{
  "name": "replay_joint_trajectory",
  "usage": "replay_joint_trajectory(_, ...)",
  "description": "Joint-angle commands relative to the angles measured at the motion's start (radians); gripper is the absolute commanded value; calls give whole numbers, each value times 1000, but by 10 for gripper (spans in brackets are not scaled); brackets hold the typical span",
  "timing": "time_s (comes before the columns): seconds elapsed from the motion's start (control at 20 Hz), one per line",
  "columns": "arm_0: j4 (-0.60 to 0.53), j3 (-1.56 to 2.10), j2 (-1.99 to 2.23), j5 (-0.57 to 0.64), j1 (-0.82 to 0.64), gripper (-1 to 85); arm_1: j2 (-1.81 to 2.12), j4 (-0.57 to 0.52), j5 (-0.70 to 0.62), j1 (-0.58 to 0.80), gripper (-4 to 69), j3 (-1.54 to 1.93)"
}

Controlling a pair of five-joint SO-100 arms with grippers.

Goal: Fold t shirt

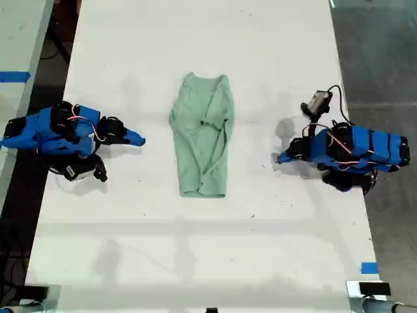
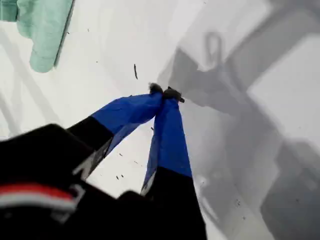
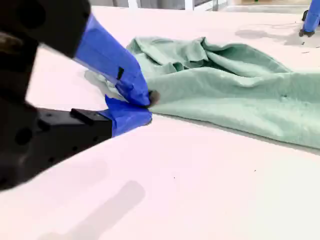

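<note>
Obs., single moment.

- The t shirt (image 1: pixel 202 137) lies near the middle of the white table (image 1: pixel 195 248). It is folded into a narrow strip, collar end toward the far edge and hem toward the near edge as the exterior view shows them. Pale mint green, plain. Creases and a raised fold run along the half on the exterior view's right.
- My first gripper (image 1: pixel 280 158) is on the exterior view's right, low over bare tabletop and pointing toward the shirt. It is apart from the cloth. In the first wrist view its jaws (image 2: pixel 166 92) meet at the tips with nothing between them. Only one rounded end of the shirt (image 2: pixel 45 30) shows there, well off from the tips. Grey shadows of the arm fall on the table beside it.
- My second gripper (image 1: pixel 139 139) is on the exterior view's left, also aimed at the shirt, and stops short of the shirt's long edge. In the second wrist view the blue jaws (image 3: pixel 147 105) are pressed together and hold nothing. The shirt (image 3: pixel 240 95) lies just beyond them; whether the tips touch it cannot be told from this angle.
- A blue tape mark (image 1: pixel 369 267) sits at the table's near corner on the exterior view's right.
</note>
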Motion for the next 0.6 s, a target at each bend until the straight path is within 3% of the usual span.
replay_joint_trajectory(0.0,9,8,8,-35,-9,1,11,2,17,3,0,32)
replay_joint_trajectory(0.55,6,12,8,-51,-8,1,11,0,17,25,0,35)
